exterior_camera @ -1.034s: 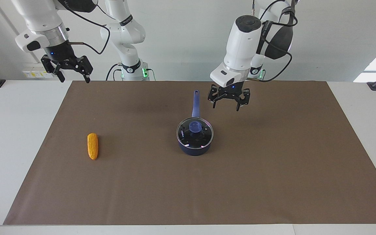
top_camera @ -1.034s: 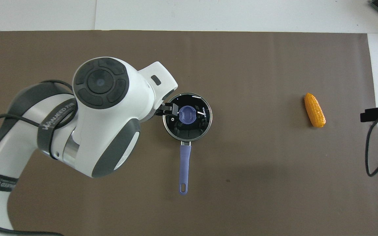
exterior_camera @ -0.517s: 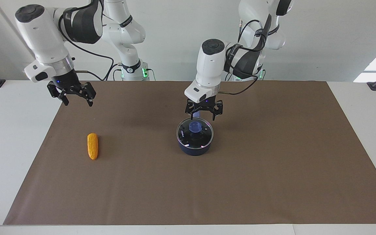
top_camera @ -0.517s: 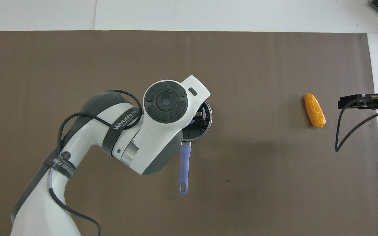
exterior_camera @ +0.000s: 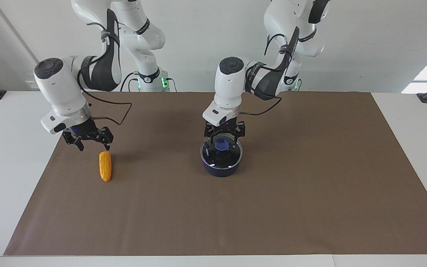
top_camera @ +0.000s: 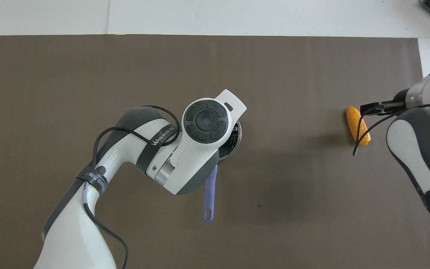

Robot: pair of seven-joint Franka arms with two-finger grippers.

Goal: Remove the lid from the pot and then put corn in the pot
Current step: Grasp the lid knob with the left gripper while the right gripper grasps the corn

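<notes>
The dark blue pot [exterior_camera: 221, 168] stands mid-table with the glass lid [exterior_camera: 213, 157] on it. My left gripper [exterior_camera: 224, 141] is open and low over the lid, its fingers on either side of the blue knob [exterior_camera: 221, 144]. In the overhead view the left arm covers most of the pot; only part of its rim [top_camera: 237, 139] and its long blue handle [top_camera: 210, 194] show. The yellow-orange corn [exterior_camera: 105, 166] lies toward the right arm's end of the table, also in the overhead view [top_camera: 356, 123]. My right gripper [exterior_camera: 92, 146] is open, well above the mat near the corn.
A brown mat [exterior_camera: 310, 193] covers most of the white table [exterior_camera: 9, 141]. Both arms hang over the mat. A cable [top_camera: 364, 130] from the right wrist crosses over the corn in the overhead view.
My left gripper came down over the pot until its fingers stand around the lid's knob. My right gripper swung down from high near its base to near the corn, still well above the table. Pot, lid and corn stayed put.
</notes>
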